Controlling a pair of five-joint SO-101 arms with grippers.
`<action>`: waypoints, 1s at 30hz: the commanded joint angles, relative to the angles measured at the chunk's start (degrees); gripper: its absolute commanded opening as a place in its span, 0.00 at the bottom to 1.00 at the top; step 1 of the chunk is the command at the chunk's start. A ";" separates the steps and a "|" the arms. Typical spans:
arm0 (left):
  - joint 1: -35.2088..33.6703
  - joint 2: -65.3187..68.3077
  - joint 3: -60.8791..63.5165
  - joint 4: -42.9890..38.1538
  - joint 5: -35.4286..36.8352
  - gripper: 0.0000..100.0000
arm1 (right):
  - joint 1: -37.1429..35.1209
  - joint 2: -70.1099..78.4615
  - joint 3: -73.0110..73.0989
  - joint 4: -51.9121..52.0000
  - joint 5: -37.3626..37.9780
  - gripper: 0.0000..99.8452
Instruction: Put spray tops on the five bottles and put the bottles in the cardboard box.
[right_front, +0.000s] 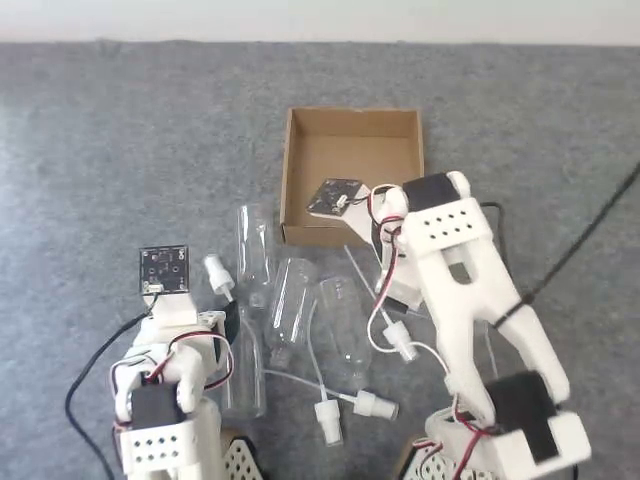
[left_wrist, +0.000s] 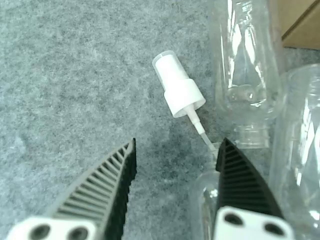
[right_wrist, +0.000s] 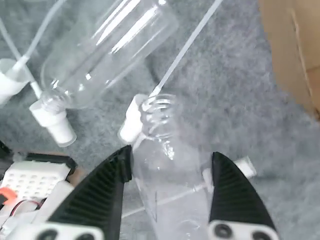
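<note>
Over the table, high view, surface: a grey fuzzy mat (right_front: 100, 150) covers the whole tabletop.
Room: a pale strip of wall (right_front: 320, 18) runs along the far edge.
Box: the open brown cardboard box (right_front: 350, 150) sits at the far middle, with the right arm (right_front: 470, 290) stretched toward its near wall.
Bottles: clear plastic bottles (right_front: 293, 300) lie uncapped on the mat between the arms, in front of the box.
Tops: white spray tops (right_front: 375, 405) with thin tubes lie loose among them.

Left wrist view, hand: the left gripper (left_wrist: 175, 165) hangs over the mat with its black ribbed jaws spread wide and nothing between them.
Nearest top: one white spray cap (left_wrist: 177, 90) lies on the mat just beyond the jaws, beside two bottles.

Right wrist view, hand: the right gripper (right_wrist: 170, 155) is clamped on the body of a held bottle (right_wrist: 167, 190) whose threaded neck has no top.
Surroundings: a corner of the box shows near, and another bottle lies on the mat beyond.
</note>
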 joint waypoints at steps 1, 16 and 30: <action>-0.26 -1.32 -0.75 0.26 0.00 0.25 | 4.53 -6.02 -0.53 1.98 -2.02 0.13; -0.26 -1.32 -0.75 0.26 0.00 0.25 | 32.04 -8.04 -0.44 1.19 -1.76 0.13; -0.26 -1.32 -0.75 0.26 0.00 0.25 | 46.55 -7.96 6.59 -5.23 7.65 0.13</action>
